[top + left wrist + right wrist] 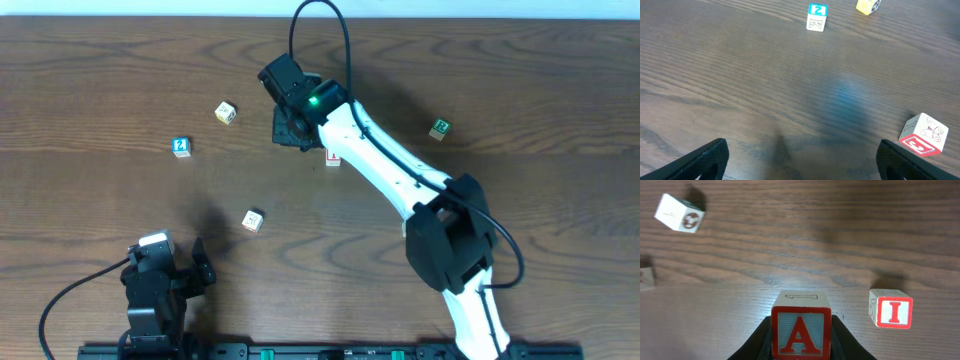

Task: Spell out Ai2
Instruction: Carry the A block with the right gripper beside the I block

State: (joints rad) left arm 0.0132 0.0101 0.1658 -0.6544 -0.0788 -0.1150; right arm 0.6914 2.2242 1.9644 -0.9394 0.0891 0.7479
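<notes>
Fingers [759,344] of right gripper [801,347] pinched on opposite side faces of A block [801,330], held between them | I block [891,311] seen near, right of fingers, apart | left gripper [802,160] spread, empty, 2 block [816,15] well ahead | handling judged: light, rigid wood, smooth faces; flat opposite sides to be gripped squarely

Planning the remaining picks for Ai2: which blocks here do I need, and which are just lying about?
Needed: A block, gripped; I block; blue 2 block.
Lying about: yellow block; green block; red-framed block.
</notes>
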